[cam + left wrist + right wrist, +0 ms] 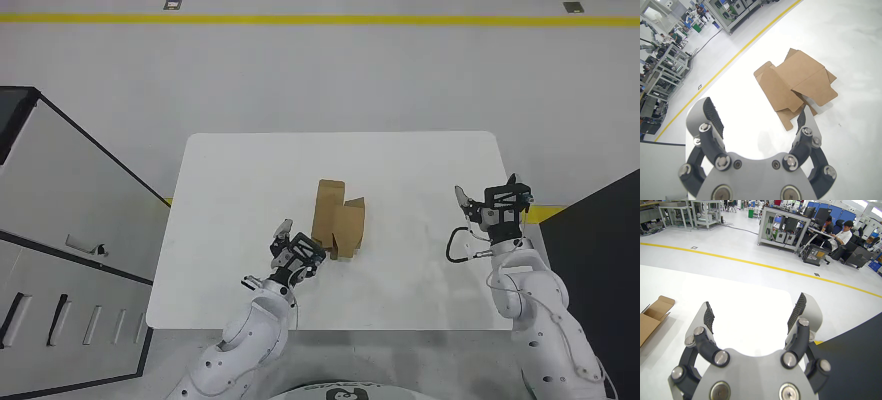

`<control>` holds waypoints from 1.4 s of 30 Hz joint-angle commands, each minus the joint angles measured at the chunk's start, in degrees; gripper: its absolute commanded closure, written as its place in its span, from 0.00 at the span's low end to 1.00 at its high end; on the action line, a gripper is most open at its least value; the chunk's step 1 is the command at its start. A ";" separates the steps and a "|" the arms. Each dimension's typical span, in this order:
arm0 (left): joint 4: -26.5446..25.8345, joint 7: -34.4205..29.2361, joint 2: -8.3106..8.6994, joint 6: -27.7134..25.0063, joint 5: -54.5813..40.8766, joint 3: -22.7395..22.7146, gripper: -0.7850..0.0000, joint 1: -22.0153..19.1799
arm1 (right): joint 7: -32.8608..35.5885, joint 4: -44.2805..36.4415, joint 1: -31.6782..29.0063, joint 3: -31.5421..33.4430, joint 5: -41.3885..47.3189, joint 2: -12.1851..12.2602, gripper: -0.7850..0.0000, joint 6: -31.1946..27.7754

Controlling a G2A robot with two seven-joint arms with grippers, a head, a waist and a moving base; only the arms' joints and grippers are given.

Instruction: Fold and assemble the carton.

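**One carton, two open grippers**

One brown cardboard carton lies partly folded near the middle of the white table, its flaps loose and one end open. There are two grippers. The left gripper sits low at the carton's near end, jaws spread wide, one fingertip just beside a flap. The right gripper hangs near the table's right edge, well apart from the carton, its jaws likewise spread and holding nothing.

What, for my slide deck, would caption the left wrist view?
Open left gripper next to a partly folded brown carton on the white table.
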 commanded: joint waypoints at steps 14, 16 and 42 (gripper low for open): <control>2.66 -7.96 -1.46 2.63 9.50 4.74 0.00 -2.98 | 0.00 0.00 0.00 0.00 0.00 0.00 0.00 0.00; 2.66 -7.96 -1.46 2.63 9.50 4.74 0.00 -2.98 | 0.00 0.00 0.00 0.00 0.00 0.00 0.00 0.00; 7.04 -19.72 -4.41 2.54 15.87 10.34 0.00 -7.05 | 0.00 0.00 0.00 0.00 0.00 0.00 0.00 0.00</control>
